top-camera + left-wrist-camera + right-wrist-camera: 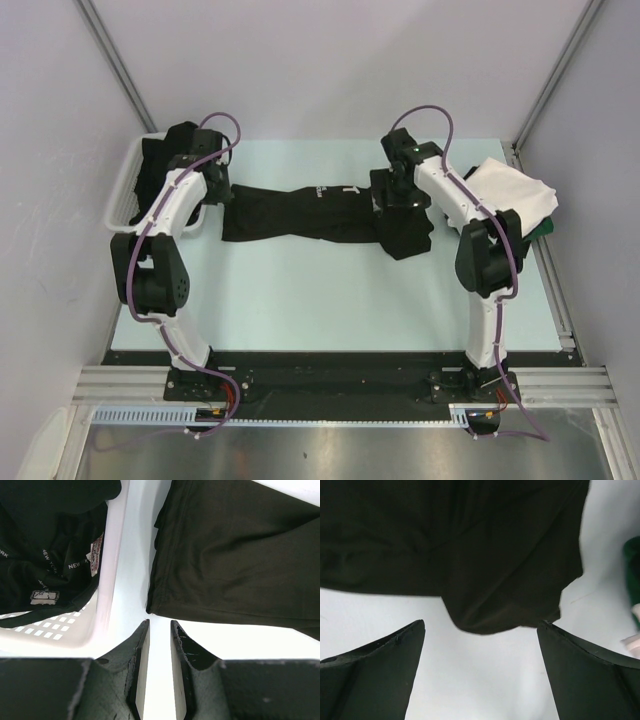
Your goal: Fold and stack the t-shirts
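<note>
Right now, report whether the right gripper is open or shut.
Open: the right gripper shows its fingers wide apart, clamping nothing; the black t-shirt lies past them.

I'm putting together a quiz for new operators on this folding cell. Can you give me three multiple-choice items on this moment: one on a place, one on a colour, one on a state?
1. Where on the table is the white basket?
A. right edge
B. left edge
C. between the arm bases

2. What colour is the uppermost shirt at the right edge?
A. red
B. yellow
C. white

3. How does the right gripper stand?
A. wide open, empty
B. shut on cloth
C. out of view

Answers:
1. B, the top view shows it on the left side.
2. C, white cloth lies on top there.
3. A, its wrist view shows the jaws far apart and the black t-shirt lying loose.
</note>
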Controlling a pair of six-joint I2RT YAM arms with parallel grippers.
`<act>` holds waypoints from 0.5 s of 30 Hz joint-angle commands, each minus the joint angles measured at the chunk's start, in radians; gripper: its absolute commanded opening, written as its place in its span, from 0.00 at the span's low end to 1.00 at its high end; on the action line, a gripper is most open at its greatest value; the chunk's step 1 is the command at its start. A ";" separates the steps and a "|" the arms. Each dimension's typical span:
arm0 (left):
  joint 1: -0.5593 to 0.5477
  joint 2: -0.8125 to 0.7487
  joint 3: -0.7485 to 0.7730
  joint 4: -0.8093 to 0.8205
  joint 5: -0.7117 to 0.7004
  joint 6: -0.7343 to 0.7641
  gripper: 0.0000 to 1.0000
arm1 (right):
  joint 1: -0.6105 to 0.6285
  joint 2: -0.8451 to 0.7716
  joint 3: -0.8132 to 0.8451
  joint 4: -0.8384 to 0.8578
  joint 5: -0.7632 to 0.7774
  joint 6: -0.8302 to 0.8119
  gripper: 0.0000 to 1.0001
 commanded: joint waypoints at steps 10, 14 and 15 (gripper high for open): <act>-0.003 -0.080 0.018 -0.053 -0.018 0.025 0.28 | -0.188 0.195 0.124 0.154 -0.035 -0.004 1.00; -0.003 -0.080 0.037 -0.075 -0.030 0.031 0.28 | -0.210 0.250 0.179 0.168 -0.065 -0.014 1.00; -0.003 -0.078 0.041 -0.078 -0.032 0.031 0.28 | -0.211 0.258 0.185 0.169 -0.065 -0.011 1.00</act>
